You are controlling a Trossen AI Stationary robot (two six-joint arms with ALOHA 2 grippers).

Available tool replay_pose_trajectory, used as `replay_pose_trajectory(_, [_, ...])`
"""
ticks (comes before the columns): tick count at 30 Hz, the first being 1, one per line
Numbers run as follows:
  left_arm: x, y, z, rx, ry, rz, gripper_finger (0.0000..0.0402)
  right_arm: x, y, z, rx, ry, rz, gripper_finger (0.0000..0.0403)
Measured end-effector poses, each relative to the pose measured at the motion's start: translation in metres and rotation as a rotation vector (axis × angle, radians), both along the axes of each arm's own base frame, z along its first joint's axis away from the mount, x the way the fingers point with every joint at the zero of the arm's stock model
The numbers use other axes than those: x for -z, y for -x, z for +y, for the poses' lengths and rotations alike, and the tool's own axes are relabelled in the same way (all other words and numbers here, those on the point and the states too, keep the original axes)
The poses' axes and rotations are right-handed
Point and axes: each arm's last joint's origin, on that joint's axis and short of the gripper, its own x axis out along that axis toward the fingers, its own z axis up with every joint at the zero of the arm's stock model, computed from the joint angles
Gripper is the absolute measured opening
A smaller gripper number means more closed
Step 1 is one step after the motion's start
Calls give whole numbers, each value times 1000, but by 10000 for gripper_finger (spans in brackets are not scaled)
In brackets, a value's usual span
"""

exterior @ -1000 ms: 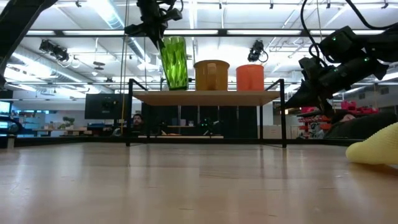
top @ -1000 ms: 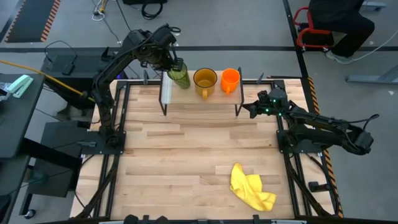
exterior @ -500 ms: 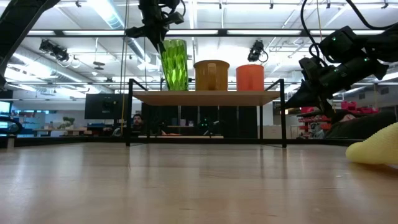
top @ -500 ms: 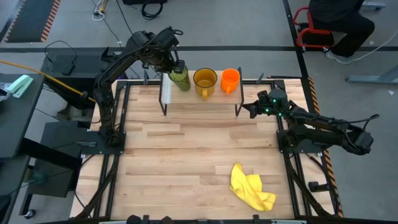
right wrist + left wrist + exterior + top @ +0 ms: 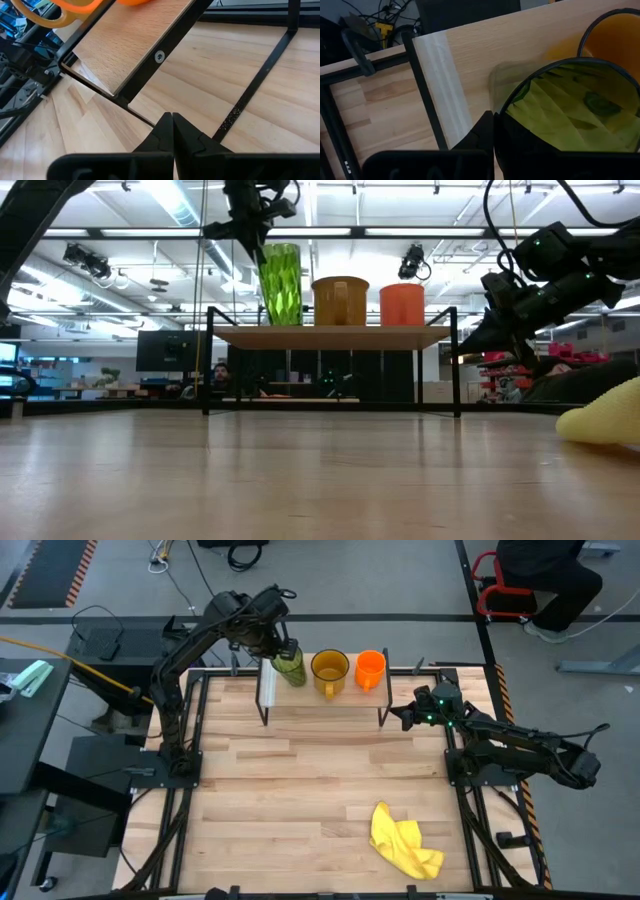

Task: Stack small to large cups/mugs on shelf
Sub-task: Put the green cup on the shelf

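Note:
The translucent green tumbler [image 5: 289, 662] [image 5: 280, 285] stands at the left end of the shelf [image 5: 268, 686] [image 5: 330, 335]. The amber-yellow mug [image 5: 330, 668] [image 5: 340, 300] rests on its base beside it, and the small orange cup [image 5: 370, 667] [image 5: 402, 305] stands at the right end. My left gripper [image 5: 283, 643] [image 5: 256, 246] is above the tumbler's left side, shut on its rim. My right gripper [image 5: 396, 718] [image 5: 172, 125] is shut, holds nothing, and hovers just off the shelf's right end, near its black leg [image 5: 150, 65]. My left gripper holds the green tumbler by its rim [image 5: 501, 111] on the side away from the mug. One finger [image 5: 481, 135] is outside the wall and the other seems to be inside. The fingers come from above, pointing down. The tumbler is upright with its base [image 5: 283, 322] on the shelf top.
A crumpled yellow cloth [image 5: 405, 840] [image 5: 600, 425] lies near the table's near right corner. The wooden tabletop [image 5: 300, 790] in front of the shelf is bare. Black frame rails run along the table's edges. A seated person [image 5: 545, 580] is beyond the far right corner.
My left gripper has sunk slightly, and the green tumbler has come down a little with it and now stands straighter on the shelf's left end. The gripper has kept its hold on the rim.

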Motion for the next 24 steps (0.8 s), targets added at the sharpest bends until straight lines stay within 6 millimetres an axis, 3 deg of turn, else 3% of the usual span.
replay_pose_trajectory(11, [-14,8,-14,-28,-47,-21,12,0,0,1,-15,-3,1,0])
replay_pose_trajectory(24, [-14,6,-16,-45,-46,-28,12,2,0,1,-22,-9,13,0])
